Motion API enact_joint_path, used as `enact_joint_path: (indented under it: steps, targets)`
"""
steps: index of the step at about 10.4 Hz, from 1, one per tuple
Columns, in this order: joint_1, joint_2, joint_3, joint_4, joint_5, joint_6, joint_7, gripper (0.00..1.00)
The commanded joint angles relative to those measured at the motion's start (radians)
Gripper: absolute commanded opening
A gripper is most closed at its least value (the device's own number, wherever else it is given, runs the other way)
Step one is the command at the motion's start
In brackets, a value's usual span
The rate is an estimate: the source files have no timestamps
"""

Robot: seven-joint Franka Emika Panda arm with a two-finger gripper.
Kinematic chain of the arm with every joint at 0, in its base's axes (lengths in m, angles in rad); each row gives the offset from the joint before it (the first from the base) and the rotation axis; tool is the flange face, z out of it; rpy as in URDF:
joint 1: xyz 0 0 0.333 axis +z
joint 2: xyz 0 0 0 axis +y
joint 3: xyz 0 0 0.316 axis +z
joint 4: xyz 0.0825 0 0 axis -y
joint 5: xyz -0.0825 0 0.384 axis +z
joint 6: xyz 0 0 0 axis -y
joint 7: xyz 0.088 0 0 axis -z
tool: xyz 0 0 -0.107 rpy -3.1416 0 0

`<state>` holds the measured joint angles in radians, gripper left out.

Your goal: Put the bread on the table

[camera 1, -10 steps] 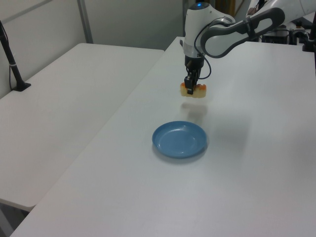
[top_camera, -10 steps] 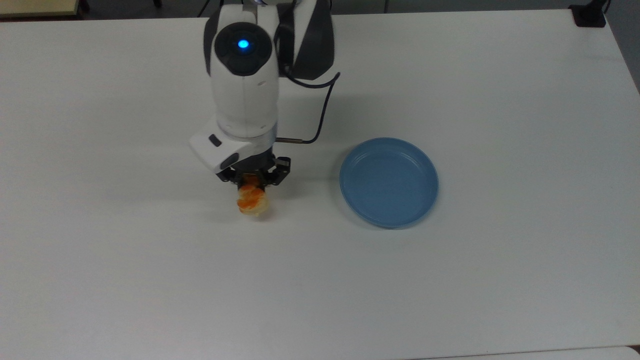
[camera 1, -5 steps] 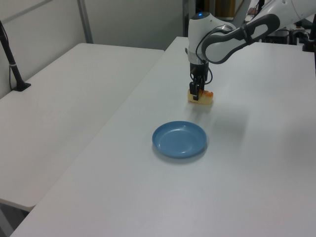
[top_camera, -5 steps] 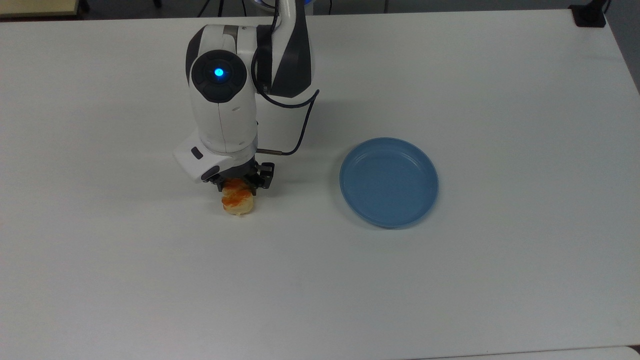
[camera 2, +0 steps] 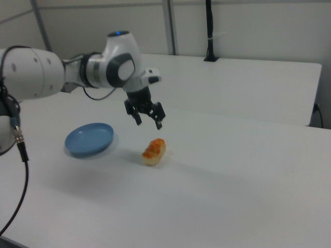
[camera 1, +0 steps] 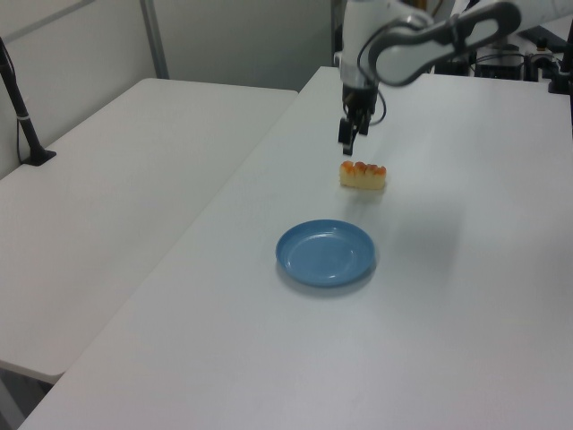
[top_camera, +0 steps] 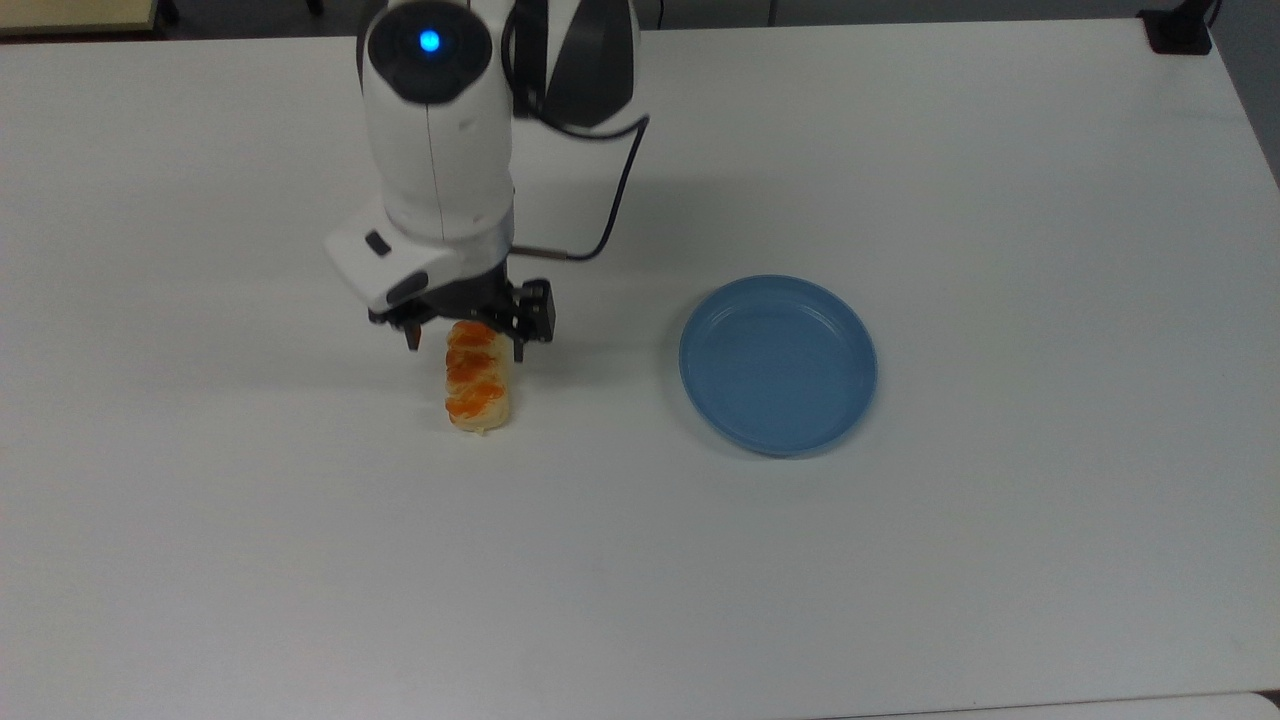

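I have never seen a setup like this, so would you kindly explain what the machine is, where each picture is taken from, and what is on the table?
The white machine is a robot arm ending in a two-finger gripper. One picture looks straight down from above; the other two look across from opposite sides. On the white table lie the bread, a small bun with orange patches, and an empty blue plate beside it. The gripper is open and holds nothing: it hangs just above the bread, which rests on the table.

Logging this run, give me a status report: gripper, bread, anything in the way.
Gripper open, above the bread, not touching. Bread lying on the table, beside the blue plate, apart from it. Nothing in the way.
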<state>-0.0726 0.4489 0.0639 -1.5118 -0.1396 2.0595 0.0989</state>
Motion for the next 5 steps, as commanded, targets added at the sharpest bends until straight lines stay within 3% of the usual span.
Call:
enact_joint_path:
  steps: [1,5]
  targets:
    - [0.043,-0.168,-0.004,-0.024,-0.006,-0.180,0.005,1.00]
    - [0.115,-0.321,-0.045,-0.033,0.003,-0.373,0.016,1.00]
